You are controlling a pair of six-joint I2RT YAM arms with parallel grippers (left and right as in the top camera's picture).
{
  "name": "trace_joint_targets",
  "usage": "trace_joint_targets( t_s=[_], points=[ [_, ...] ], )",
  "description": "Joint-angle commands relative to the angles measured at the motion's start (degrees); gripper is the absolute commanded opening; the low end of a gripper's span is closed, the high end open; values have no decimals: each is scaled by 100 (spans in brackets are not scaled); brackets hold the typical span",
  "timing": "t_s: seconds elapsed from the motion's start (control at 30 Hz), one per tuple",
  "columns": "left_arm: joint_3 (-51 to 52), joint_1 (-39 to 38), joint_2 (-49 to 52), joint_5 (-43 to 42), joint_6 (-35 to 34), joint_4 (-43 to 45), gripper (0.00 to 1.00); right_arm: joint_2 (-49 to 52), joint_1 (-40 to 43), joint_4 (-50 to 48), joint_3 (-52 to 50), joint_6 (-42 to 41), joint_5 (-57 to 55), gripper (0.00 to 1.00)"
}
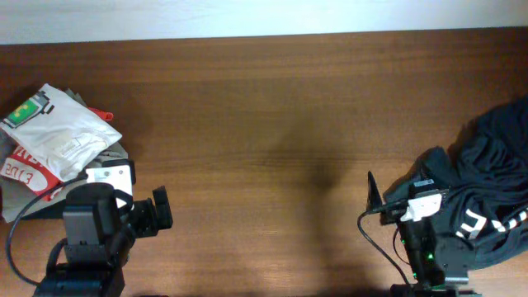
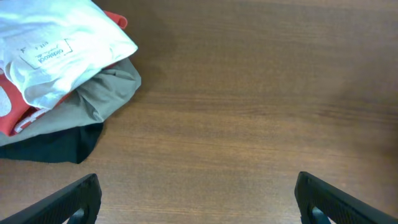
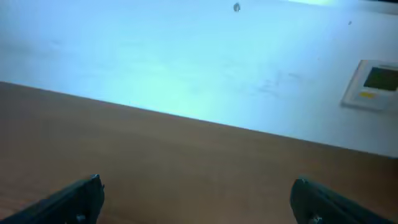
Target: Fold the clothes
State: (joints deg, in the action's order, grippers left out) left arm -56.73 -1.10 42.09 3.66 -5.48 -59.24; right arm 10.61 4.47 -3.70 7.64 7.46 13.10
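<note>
Fingers of the left gripper [image 2: 198,202] stand wide apart, holding nothing, over bare table [image 2: 249,112]. Those of the right gripper [image 3: 196,202] are likewise parted and empty (its camera faces a pale wall [image 3: 186,56]). The folded stack [image 1: 21,169], white garment [image 1: 58,132] on top, lies at the table's left edge beside the left arm [image 1: 82,239]. The dark garment [image 1: 487,181], crumpled, lies at the right edge beside the right arm [image 1: 425,247].

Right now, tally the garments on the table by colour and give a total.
White garment: 1
Red garment: 1
Grey garment: 1
Dark: 2, dark layer beneath the grey, black heap at right
Total: 5
</note>
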Motion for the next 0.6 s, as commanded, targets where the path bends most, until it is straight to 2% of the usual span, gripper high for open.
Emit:
trace_joint_targets(
  t_s=[0.0, 0.1, 0.13, 0.57],
  points=[
    [13, 13, -17, 24, -31, 4, 99, -614, -39, -791, -732, -22, -278, 99],
    [13, 13, -17, 24, -31, 4, 99, -1043, -107, -70, -732, -20, -667, 99],
    [13, 13, -17, 24, -31, 4, 99, -1043, -219, 671, -732, -28, -625, 99],
    [13, 13, -17, 24, -31, 4, 99, -1029, -413, 754, -732, -68, -612, 99]
  ],
)
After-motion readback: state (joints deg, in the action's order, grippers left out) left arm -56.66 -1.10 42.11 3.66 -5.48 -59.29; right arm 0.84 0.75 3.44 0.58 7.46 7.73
